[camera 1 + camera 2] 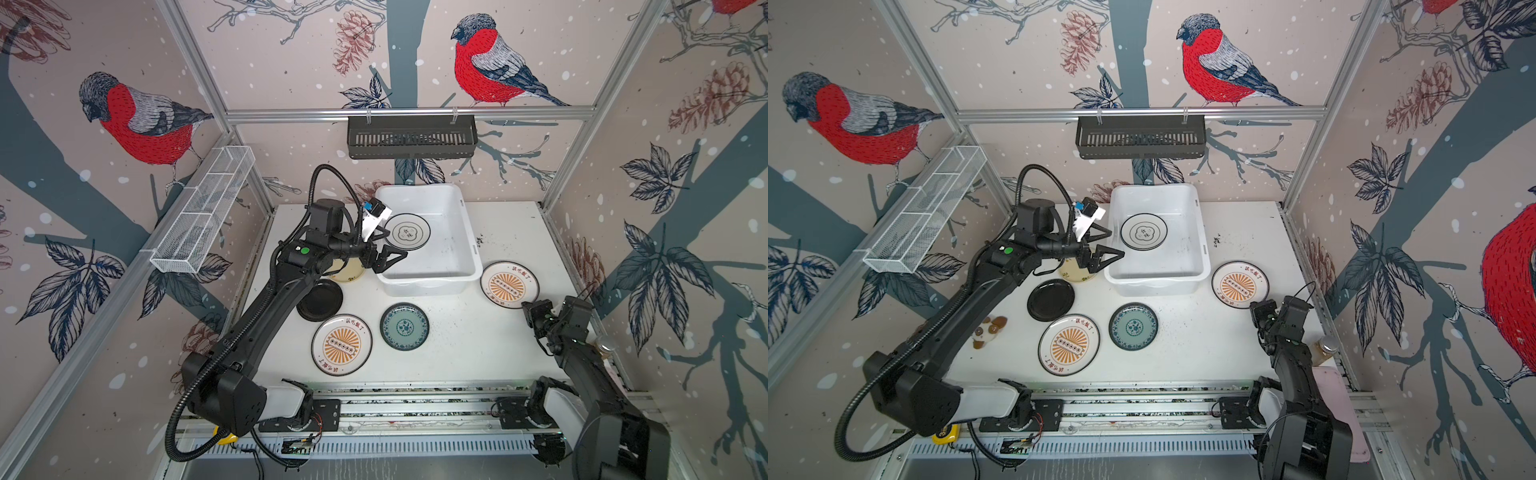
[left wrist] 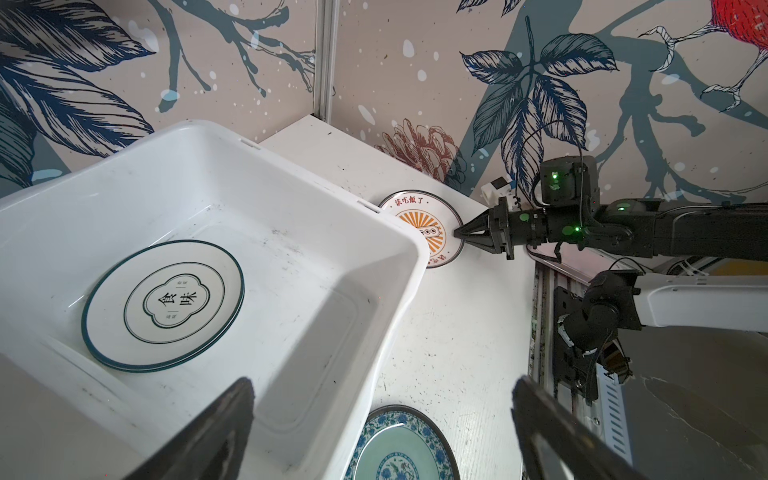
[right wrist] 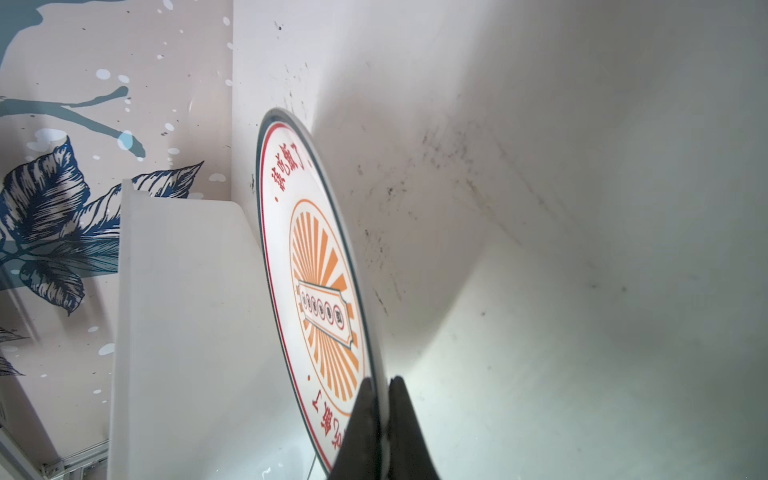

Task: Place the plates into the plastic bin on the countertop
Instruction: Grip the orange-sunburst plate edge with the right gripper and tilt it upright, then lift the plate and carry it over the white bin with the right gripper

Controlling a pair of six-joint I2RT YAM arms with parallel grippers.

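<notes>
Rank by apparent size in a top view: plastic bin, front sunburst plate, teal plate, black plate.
Largest to smallest:
plastic bin
front sunburst plate
teal plate and black plate: these look about alike, too close to rank.

Glossy plastic bin (image 1: pixel 428 284), speck-scuffed matt countertop (image 1: pixel 457 345), shiny glazed sunburst plate (image 1: pixel 509 285), metal wire-mesh basket (image 1: pixel 203 212).
</notes>
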